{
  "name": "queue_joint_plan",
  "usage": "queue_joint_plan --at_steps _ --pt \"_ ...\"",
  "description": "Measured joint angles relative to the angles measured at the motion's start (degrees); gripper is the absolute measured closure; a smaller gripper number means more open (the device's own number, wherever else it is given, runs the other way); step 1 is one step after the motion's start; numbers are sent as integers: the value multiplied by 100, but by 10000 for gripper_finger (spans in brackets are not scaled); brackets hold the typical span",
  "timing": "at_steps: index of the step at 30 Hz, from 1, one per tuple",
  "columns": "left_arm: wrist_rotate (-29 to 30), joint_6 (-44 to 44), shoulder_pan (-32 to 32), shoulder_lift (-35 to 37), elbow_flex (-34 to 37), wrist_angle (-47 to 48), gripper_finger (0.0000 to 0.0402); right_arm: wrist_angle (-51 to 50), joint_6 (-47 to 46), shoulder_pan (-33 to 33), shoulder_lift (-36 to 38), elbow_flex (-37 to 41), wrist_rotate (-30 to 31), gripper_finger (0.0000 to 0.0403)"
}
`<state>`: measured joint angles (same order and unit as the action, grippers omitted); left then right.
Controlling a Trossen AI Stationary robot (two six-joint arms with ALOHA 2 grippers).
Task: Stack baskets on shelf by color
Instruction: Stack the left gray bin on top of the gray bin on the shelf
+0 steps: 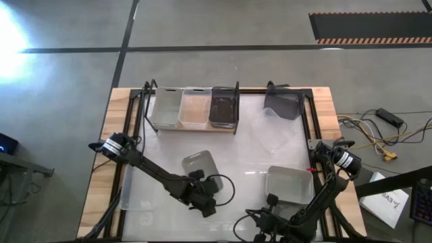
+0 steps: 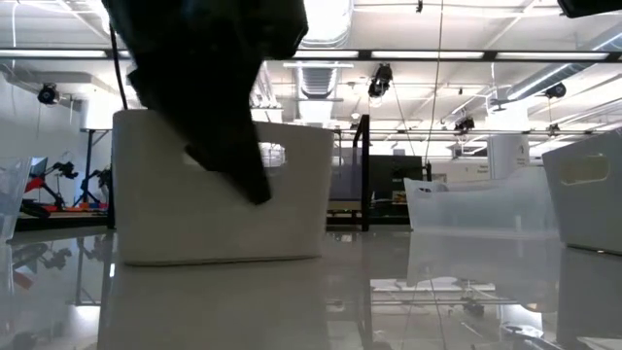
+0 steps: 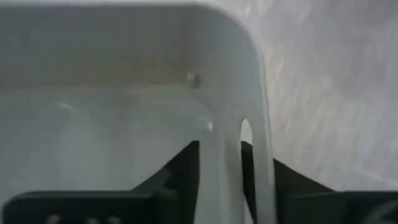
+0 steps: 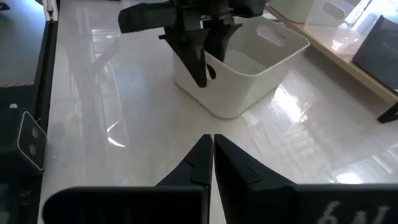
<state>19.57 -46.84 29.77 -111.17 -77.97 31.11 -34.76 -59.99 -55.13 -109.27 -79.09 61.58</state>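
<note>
Found the whitish basket point(image 1: 200, 164) upright on the white table point(image 1: 236, 145), front of centre and well clear of the shelf point(image 1: 196, 128). Straddled at its near end wall by the left gripper point(image 1: 197, 177), still closing. From the left wrist, one dark finger point(image 3: 180, 171) seen inside the basket point(image 3: 124, 124) and the other outside, with the wall and its handle slot between them, so closing on that wall but not yet clamped, fingers still a little apart. Same pose from the right wrist: left gripper point(image 4: 205, 71) straddling the basket's point(image 4: 249, 74) rim from above. In the low view, hangs dark over the front of the basket point(image 2: 175, 214); cannot tell there whether the base rests on the table.

Farther out, to the robot's right and near the front edge: a second whitish basket point(image 1: 289, 183), upright, beside the right arm. Behind it, a faint clear basket point(image 1: 280, 138), edges hard to make out. Behind that, just beside the shelf's right end, a dark grey basket point(image 1: 282, 104) lying tilted.

On the shelf, at the table's far side, three in a row and touching: light grey basket point(image 1: 165, 108), clear one point(image 1: 194, 108), dark one point(image 1: 223, 106).

At the front right, the right gripper point(image 4: 211, 152), fingers pressed together on nothing, hovers low above bare table and faces the basket at the left gripper.
</note>
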Motion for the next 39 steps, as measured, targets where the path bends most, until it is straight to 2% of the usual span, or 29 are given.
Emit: queue_joint_plan --at_steps 5,13,20,23,25,29,32,39 --pt "-484 225 47 45 -53 571 389 41 9 0 0 0 -2 394" --pt "-535 762 362 45 -842 2457 401 58 78 0 0 2 -1 394" --pt "185 1545 725 61 -2207 4459 401 63 123 0 0 2 -1 394" --pt "559 1603 705 121 -2658 5414 401 80 146 0 0 2 0 394" --pt "879 1695 584 241 -2790 5886 401 79 150 0 0 2 0 394" --pt "1107 2622 89 788 -2662 5745 402 81 164 0 0 4 2 394" --pt "1314 2924 -408 1156 -2603 5887 401 101 167 0 0 4 2 394" --pt "1366 4077 -1893 2188 -1672 5774 401 126 148 0 0 4 2 394"
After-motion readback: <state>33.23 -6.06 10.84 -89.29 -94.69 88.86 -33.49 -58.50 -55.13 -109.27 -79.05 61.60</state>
